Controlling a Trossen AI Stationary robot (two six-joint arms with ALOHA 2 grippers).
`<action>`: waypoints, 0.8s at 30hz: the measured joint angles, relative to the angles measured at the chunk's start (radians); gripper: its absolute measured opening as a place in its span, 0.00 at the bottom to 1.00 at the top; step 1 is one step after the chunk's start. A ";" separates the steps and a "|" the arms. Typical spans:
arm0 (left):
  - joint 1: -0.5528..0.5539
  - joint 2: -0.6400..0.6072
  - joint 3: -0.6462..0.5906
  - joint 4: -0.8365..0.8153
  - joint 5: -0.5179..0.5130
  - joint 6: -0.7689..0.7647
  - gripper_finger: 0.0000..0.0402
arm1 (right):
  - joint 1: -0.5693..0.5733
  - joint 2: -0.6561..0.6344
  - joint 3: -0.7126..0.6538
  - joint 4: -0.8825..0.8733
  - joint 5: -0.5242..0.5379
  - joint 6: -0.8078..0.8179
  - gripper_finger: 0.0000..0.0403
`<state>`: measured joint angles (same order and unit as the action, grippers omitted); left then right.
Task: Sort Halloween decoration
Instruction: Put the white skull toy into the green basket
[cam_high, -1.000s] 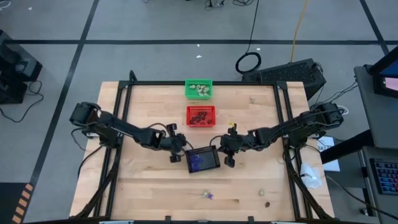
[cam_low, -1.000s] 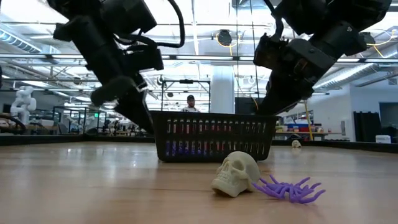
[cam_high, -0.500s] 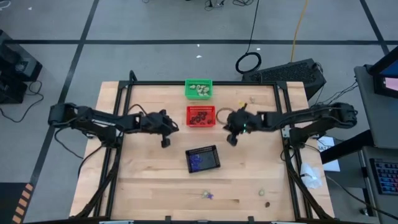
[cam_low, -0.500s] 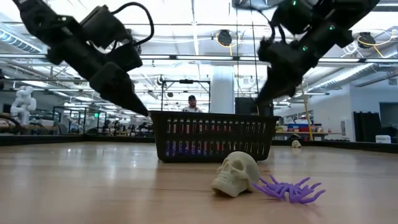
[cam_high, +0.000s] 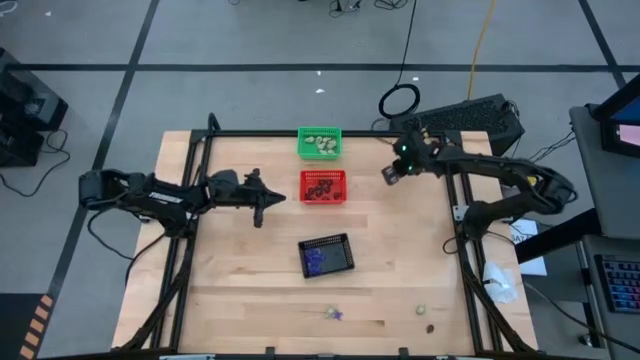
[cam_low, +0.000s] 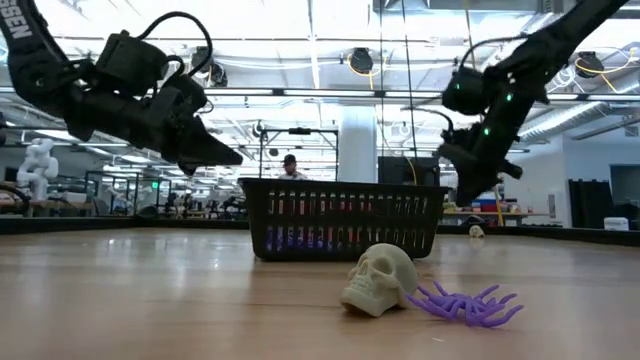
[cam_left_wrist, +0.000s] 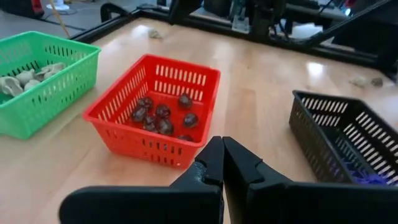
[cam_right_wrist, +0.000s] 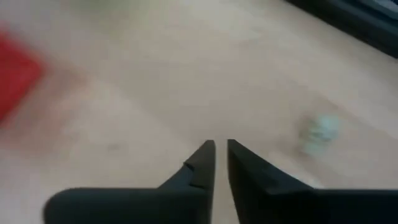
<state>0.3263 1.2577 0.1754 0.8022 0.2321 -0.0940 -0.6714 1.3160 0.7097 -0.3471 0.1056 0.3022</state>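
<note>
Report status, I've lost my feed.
Left pincer shut, empty, beside red basket. Right pincer slightly parted, empty, over far right table. Skull, purple spider unsorted. Nothing blocking.

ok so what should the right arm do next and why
Probably ease the right tool toward the pale trinket ahead of it on the table: its tips are slightly parted and empty, and cream pieces already sit in the green basket.

Bright, even light falls from ceiling lamps (cam_low: 365, 62) overhead, which flare white in the low view. The table (cam_high: 250, 290) is lit evenly, with only faint shadows under the arms. The near skull (cam_low: 378, 280) is crisp, the far room softer. The right wrist view is smeared with motion blur, while the left wrist view is sharp on the red basket (cam_left_wrist: 155, 109).
</note>
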 joint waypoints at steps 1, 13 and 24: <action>0.000 0.001 -0.003 0.010 0.000 -0.005 0.00 | -0.031 0.009 0.000 -0.003 0.002 0.000 0.12; -0.035 0.001 -0.003 0.029 0.002 0.000 0.00 | -0.207 0.159 0.000 0.106 0.051 0.012 0.41; -0.035 0.001 -0.003 0.027 0.001 0.048 0.00 | -0.226 0.226 0.000 0.176 0.051 0.025 0.36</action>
<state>0.2913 1.2586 0.1722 0.8295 0.2332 -0.0462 -0.8974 1.5425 0.7097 -0.1715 0.1562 0.3275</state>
